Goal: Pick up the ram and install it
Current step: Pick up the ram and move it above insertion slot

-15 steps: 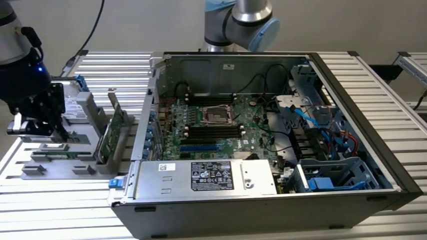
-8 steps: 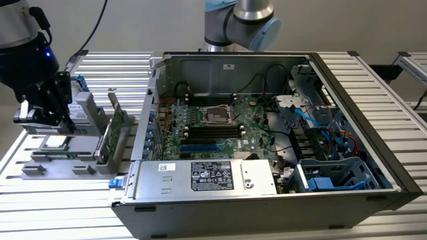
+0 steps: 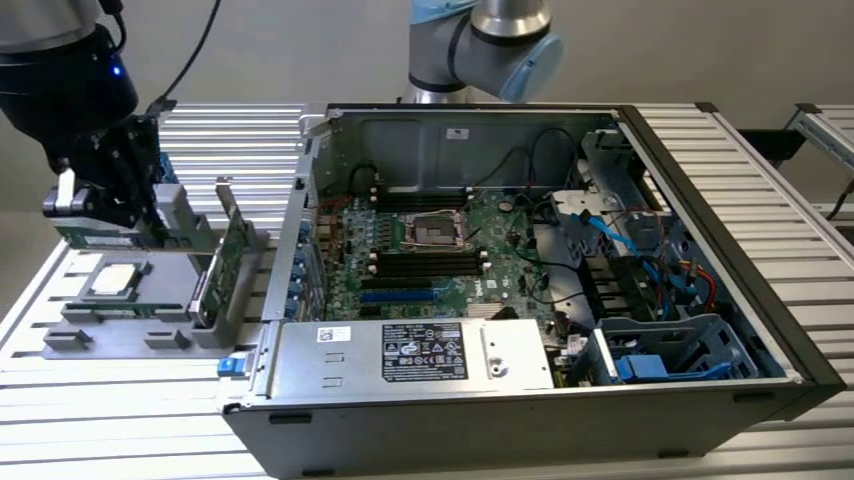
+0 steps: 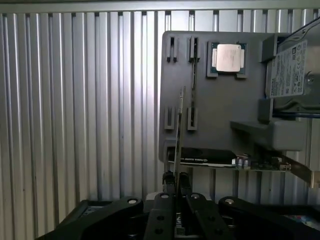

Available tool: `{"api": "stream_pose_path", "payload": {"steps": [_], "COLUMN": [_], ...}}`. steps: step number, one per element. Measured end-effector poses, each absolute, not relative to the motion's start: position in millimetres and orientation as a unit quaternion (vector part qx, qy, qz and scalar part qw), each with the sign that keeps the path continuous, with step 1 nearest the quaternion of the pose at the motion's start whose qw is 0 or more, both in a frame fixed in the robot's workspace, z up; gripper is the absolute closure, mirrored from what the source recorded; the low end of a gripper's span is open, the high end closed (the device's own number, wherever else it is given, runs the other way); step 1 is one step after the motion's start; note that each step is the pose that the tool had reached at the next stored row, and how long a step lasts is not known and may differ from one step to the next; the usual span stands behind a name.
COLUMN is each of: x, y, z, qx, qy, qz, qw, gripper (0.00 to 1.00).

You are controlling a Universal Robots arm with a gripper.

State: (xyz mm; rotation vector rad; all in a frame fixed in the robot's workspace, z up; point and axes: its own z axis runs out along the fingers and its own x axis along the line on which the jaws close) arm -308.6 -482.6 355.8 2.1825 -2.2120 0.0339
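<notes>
My gripper (image 3: 96,215) hangs over the exterior view's left side of the table, above the grey holder tray (image 3: 120,335). It is shut on the ram (image 3: 96,238), a narrow green stick lifted clear of the tray. In the wrist view the ram (image 4: 180,125) appears edge-on as a thin strip running out from between the fingers of the gripper (image 4: 177,179), over the tray (image 4: 220,115) and its empty slots. The open computer case (image 3: 721,300) lies to the exterior view's right, its motherboard (image 3: 427,250) and dark memory slots (image 3: 427,262) exposed.
On the tray sit a processor (image 3: 114,280), a taller green card with a metal bracket (image 3: 220,260) and a silver drive (image 4: 290,70). A power supply (image 3: 414,355) fills the case's near side, with cables and blue drive bays (image 3: 667,350) inside. The table is ribbed aluminium.
</notes>
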Motion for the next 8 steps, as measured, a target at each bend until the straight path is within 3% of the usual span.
{"api": "stream_pose_path", "payload": {"steps": [8], "x": [-283.4], "y": [-481.4], "z": [377.8], "qx": [0.702], "qy": [-0.712], "qz": [0.009], "qw": [0.015], "gripper": [0.87]}}
